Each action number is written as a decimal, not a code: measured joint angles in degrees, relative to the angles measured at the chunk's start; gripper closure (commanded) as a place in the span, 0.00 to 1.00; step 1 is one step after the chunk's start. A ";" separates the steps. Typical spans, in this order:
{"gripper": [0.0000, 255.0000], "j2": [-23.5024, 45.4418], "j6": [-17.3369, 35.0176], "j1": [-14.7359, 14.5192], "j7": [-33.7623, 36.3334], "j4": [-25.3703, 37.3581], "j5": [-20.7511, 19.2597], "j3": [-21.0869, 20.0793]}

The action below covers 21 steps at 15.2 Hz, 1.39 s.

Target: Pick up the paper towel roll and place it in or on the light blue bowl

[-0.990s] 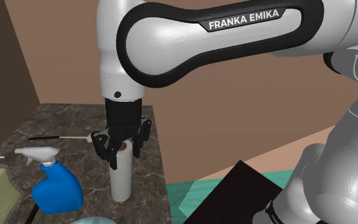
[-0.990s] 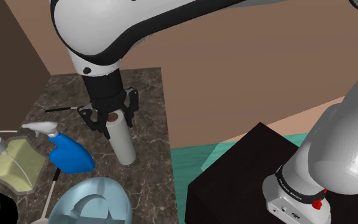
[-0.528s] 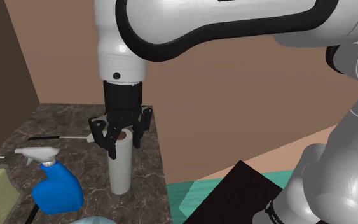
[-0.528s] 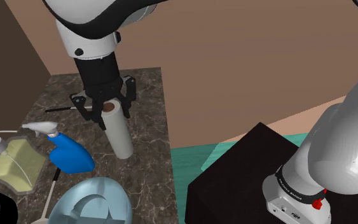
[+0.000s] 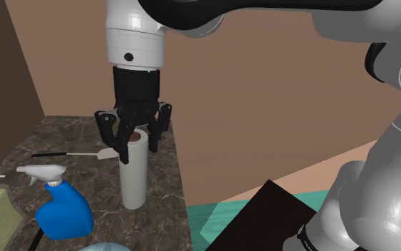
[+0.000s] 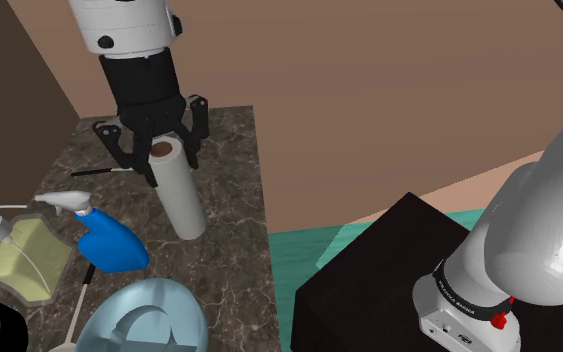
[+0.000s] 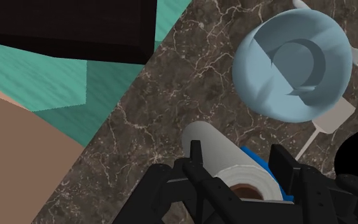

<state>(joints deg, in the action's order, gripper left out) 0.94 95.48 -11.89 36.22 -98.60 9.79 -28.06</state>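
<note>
Scene: A white Franka arm works over a dark marble counter point(image 5: 169, 189) set against a brown wall.

Gripper: The gripper point(image 5: 136, 145) points straight down. Its black fingers are clamped on the roll's top end, one on each side of the brown core.

Roll: The white roll point(image 5: 134, 178) hangs upright near the counter's edge on the shoulder view's right. Its base looks clear of the stone.

Bowl: The light blue bowl point(image 6: 191, 318) sits near the counter's front edge, at the bottom of the second exterior view. It is well apart from the roll and has nothing in it.

Bottle: A blue spray bottle point(image 5: 63, 214) lies just beside the roll, to its left in the shoulder view.

Done: The grasp looks made, with the fingers closed on the roll.

Left: Most of the job, by this reading. The roll has to be raised well clear, carried past the bottle toward the front edge, lowered into the bowl and let go.

Watch: A tall roll held only at its top may swing in transit, and it may topple once set in a shallow bowl.
</note>
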 measured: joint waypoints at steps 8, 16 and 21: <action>1.00 0.66 -6.38 0.00 1.11 7.07 -0.36 0.00; 1.00 3.15 -12.61 -0.76 3.36 15.77 -1.41 -0.58; 1.00 6.18 -15.81 -4.90 10.69 22.75 -2.79 -3.65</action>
<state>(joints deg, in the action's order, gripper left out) 7.12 79.67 -16.79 46.91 -75.86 7.01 -31.70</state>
